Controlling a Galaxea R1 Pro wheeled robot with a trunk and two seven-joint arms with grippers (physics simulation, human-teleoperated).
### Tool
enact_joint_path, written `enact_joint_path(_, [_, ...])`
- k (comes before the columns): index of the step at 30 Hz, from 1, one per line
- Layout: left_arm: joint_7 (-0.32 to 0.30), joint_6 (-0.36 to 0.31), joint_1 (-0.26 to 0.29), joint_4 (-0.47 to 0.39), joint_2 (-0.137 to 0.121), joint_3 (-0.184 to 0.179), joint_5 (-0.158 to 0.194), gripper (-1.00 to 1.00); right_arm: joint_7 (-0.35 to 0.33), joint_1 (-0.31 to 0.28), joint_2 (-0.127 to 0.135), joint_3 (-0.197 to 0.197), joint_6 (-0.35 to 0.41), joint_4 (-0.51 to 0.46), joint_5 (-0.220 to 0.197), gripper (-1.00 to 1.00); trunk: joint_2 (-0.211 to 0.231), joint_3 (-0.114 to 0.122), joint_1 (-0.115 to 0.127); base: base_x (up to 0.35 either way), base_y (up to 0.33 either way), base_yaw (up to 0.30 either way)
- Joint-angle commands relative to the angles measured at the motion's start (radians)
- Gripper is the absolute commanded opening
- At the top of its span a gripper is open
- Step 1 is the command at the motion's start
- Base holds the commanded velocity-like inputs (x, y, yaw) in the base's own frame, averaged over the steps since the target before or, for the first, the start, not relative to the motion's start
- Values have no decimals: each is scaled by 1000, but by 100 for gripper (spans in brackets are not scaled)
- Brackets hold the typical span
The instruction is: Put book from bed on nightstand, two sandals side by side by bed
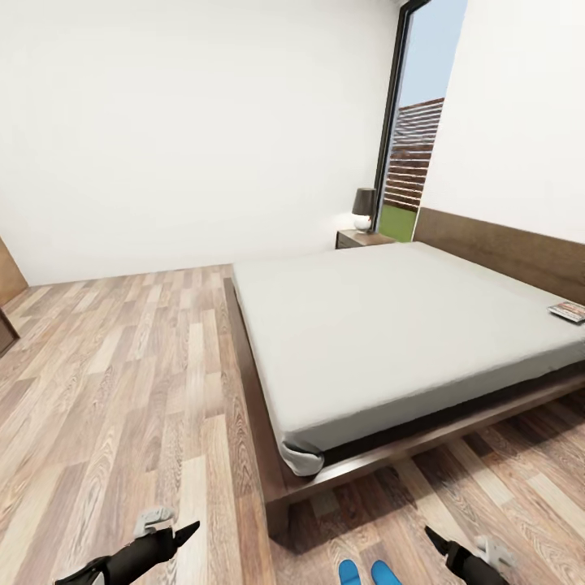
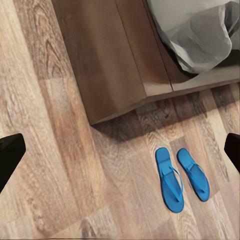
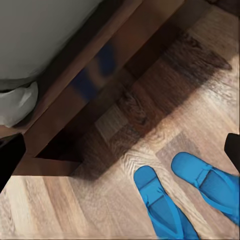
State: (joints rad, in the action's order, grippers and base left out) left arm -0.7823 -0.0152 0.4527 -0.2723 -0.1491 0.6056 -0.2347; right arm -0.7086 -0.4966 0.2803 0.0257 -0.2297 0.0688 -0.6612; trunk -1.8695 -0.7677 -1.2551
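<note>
Here, wood-plank floor [image 1: 122, 366] across the left half of the head view, under a plain white wall. At the lower left edge, the left claw [image 1: 183, 532]: dark fingers pointing right, held above the floor, nothing between them; in the left wrist view its two fingertips [image 2: 10, 155] far apart at the frame's opposite edges, so spread wide. Centre and right, the bed [image 1: 390, 333]: pale mattress on a dark wooden frame, near corner pointing toward the lower middle, headboard along the right. Bottom centre, just past that corner, the tips of the two sandals [image 1: 370, 573], bright blue; in the left wrist view lying flat side by side on the floor, close together without clearly touching, near the frame corner. Upper centre-right, beyond the mattress, a nightstand [image 1: 361, 237] with a dark-shaded lamp [image 1: 365, 208] on it, beside a tall dark-framed window [image 1: 418, 122]. Far right edge, mid-height, the book [image 1: 568, 310] flat on the mattress near the headboard. Lower right, the right claw [image 1: 435, 540], dark tip pointing up-left, empty; in the right wrist view likewise spread, fingertips at both edges.
</note>
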Motion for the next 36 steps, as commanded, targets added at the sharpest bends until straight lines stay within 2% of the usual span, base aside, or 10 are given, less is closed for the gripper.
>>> enact_joint_path(1, [0,-2,1,3,3,9,-9,100,4,-2,-4,-4,-11,5,11,100,0,-1,0,0,0,-6])
enact_joint_path(4, [21,-1,1,22,9,8,-10,100,30,-2,-17,-29,-21,6,62,100,0,-1,0,0,0,-3])
enact_joint_path(11, [29,6,1,34,14,8,-11,100,27,-2,-22,-38,33,-3,84,100,0,-1,0,0,0,0])
enact_joint_path(13, [29,7,1,35,25,8,-12,100,-10,-2,-23,-38,188,-19,85,100,0,-1,0,0,0,0])
enact_joint_path(16, [29,7,0,39,33,7,-12,100,-77,-3,-23,-37,331,-40,85,100,0,-1,0,0,0,0])
enact_joint_path(20, [30,16,0,62,41,7,-13,100,-106,-2,-46,-36,390,-40,84,100,0,-1,0,0,0,0])
enact_joint_path(22, [35,48,0,77,45,7,-13,100,-112,-2,-120,-35,365,-37,85,100,0,-1,0,0,0,0])
enact_joint_path(26, [77,82,0,118,46,6,-13,100,-113,-2,-170,-35,226,-34,85,100,0,-1,0,0,0,0])
enact_joint_path(30, [123,90,0,133,46,6,-14,100,-111,-2,-181,-34,153,-11,83,100,0,-1,0,0,0,0])
enact_joint_path(36, [134,91,0,135,46,6,-15,100,-112,-2,-180,-33,139,10,83,100,28,12,15,0,0,0])
